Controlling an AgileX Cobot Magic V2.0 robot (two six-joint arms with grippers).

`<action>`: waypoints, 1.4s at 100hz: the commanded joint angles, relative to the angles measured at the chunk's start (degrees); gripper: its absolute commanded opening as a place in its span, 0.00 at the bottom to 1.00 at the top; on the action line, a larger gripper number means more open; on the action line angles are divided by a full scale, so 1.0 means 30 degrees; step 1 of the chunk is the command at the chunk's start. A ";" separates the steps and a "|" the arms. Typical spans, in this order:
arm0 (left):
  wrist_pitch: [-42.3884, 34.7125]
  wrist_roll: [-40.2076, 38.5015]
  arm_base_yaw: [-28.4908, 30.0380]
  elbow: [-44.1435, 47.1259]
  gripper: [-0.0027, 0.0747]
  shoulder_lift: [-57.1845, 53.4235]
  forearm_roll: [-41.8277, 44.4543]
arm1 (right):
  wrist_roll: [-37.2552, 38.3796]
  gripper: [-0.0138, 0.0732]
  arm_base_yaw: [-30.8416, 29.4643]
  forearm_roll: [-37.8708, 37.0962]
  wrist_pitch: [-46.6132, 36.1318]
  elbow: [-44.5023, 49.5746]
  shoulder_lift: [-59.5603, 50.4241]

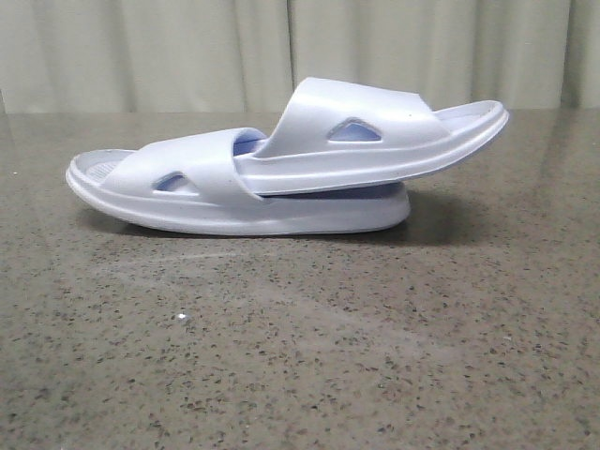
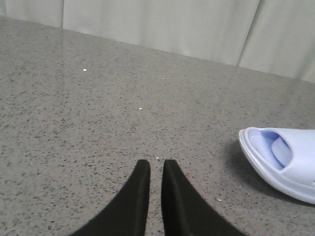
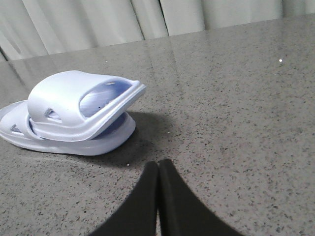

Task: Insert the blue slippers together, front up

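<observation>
- Front view: the blue slippers (image 1: 281, 169) lie nested on the speckled grey table (image 1: 300, 356), in the middle of the view.
- Front view: the lower slipper (image 1: 169, 187) rests flat on the table, with one end pointing to the left.
- Front view: the upper slipper (image 1: 375, 141) has one end pushed under the strap of the lower slipper. Its other end projects to the right and tilts upward, clear of the table.
- Front view: each strap shows a triangular side cut-out. A pale curtain (image 1: 300, 47) hangs behind the table. Neither hand appears in this view.
- Left wrist view: the left hand (image 2: 156, 167) hovers over bare table with nothing between its black fingers (image 2: 140, 196). The fingertips stand a narrow slit apart, almost pressed together.
- Left wrist view: one end of a slipper (image 2: 280, 157) shows at the picture edge, well apart from the left hand, with the ribbed footbed visible inside.
- Right wrist view: the right hand (image 3: 158, 169) is pressed together, its fingertips touching, and it pinches nothing.
- Right wrist view: the nested slippers (image 3: 74, 115) sit on the table near the right hand but apart from it. The raised end of the upper slipper overhangs the lower one.
</observation>
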 commanded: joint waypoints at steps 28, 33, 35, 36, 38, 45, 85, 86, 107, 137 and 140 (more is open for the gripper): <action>-0.4086 -0.2682 -0.0064 0.1219 0.05 -0.2939 0.4761 | -0.0210 0.06 0.0005 0.0609 -0.0142 -0.0429 0.0107; -0.4177 -0.2682 -0.0064 0.1712 0.05 -0.3355 0.4894 | -0.0210 0.06 0.0005 0.0609 -0.0142 -0.0429 0.0107; -0.4177 -0.2682 -0.0064 0.1892 0.05 -0.3522 0.5047 | -0.0210 0.06 0.0005 0.0609 -0.0142 -0.0429 0.0107; -0.4177 -0.2682 -0.0064 0.1948 0.05 -0.3575 0.5097 | -0.0210 0.06 0.0005 0.0609 -0.0142 -0.0429 0.0107; -0.4177 -0.2682 -0.0064 0.2111 0.05 -0.3737 0.5228 | -0.0210 0.06 0.0005 0.0609 -0.0142 -0.0429 0.0107; -0.4177 -0.2682 -0.0064 0.2615 0.05 -0.4310 0.5563 | -0.0210 0.06 0.0005 0.0609 -0.0142 -0.0429 0.0107; -0.1218 -0.2908 -0.0064 0.3564 0.05 -0.6243 0.6215 | -0.0210 0.06 0.0005 0.0609 -0.0139 -0.0429 0.0107; -0.1218 -0.2908 -0.0064 0.3564 0.05 -0.6243 0.6215 | -0.0210 0.06 0.0005 0.0609 -0.0139 -0.0429 0.0107; -0.0513 -0.2908 -0.0064 0.3523 0.05 -0.6243 0.6215 | -0.0210 0.06 0.0005 0.0609 -0.0139 -0.0429 0.0107; -0.0513 -0.2908 -0.0064 0.3523 0.05 -0.6243 0.6215 | -0.0210 0.06 0.0005 0.0609 -0.0139 -0.0429 0.0107; -0.0513 -0.2908 -0.0064 0.3523 0.05 -0.6243 0.6215 | -0.0210 0.06 0.0005 0.0609 -0.0139 -0.0429 0.0107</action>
